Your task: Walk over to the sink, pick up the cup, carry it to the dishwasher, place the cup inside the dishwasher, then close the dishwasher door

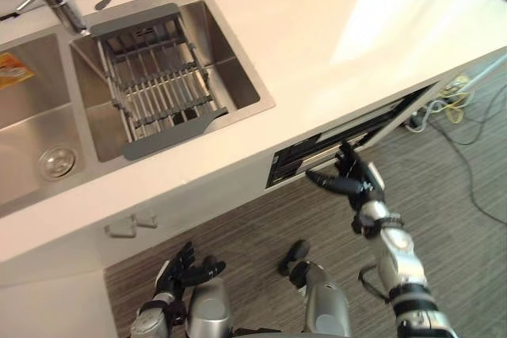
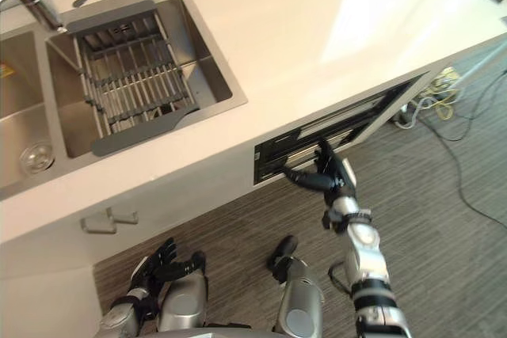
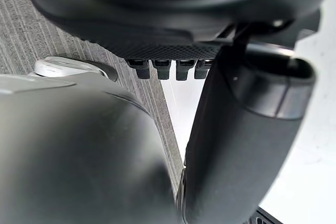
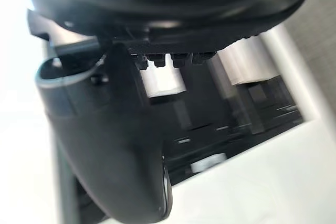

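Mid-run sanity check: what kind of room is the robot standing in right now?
Most likely a kitchen: a stainless steel double sink with a grey slatted drain rack and chrome tap sits in a pale countertop, and a built-in dishwasher below stands slightly open by the right hand.

The dishwasher (image 1: 295, 162) under the counter (image 1: 333, 45) stands slightly ajar, dark inside.

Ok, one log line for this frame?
step: door close, not yet done | dishwasher door: ajar | right hand: open, fingers at its top edge | left hand: open, low, idle
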